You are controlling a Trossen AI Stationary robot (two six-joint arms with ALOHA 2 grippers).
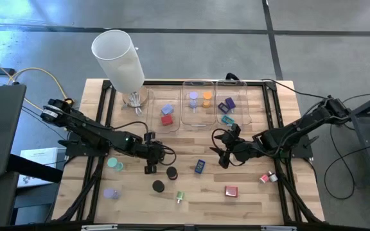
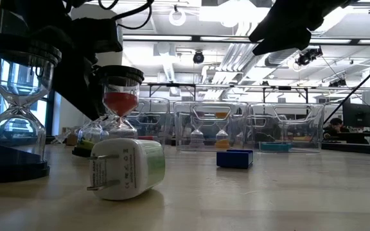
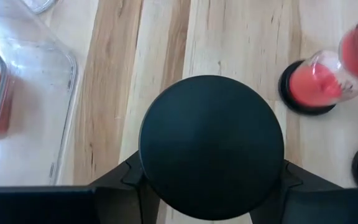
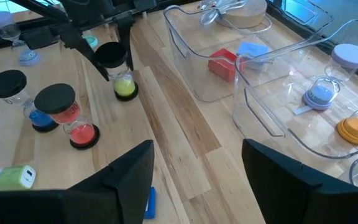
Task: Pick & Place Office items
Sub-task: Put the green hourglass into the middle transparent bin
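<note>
Upright, the green-sand hourglass (image 4: 118,70) stands vertical between left gripper (image 4: 114,37) jaws.

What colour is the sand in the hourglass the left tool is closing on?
Yellow-green, seen best in the right wrist view: the hourglass sits between the left tool fingers.

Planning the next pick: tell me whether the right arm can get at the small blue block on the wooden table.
Probably yes. The right gripper hovers beside the small blue block, fingers open, with only bare wooden table between them. The left gripper is farther off, at a black-capped hourglass.
</note>
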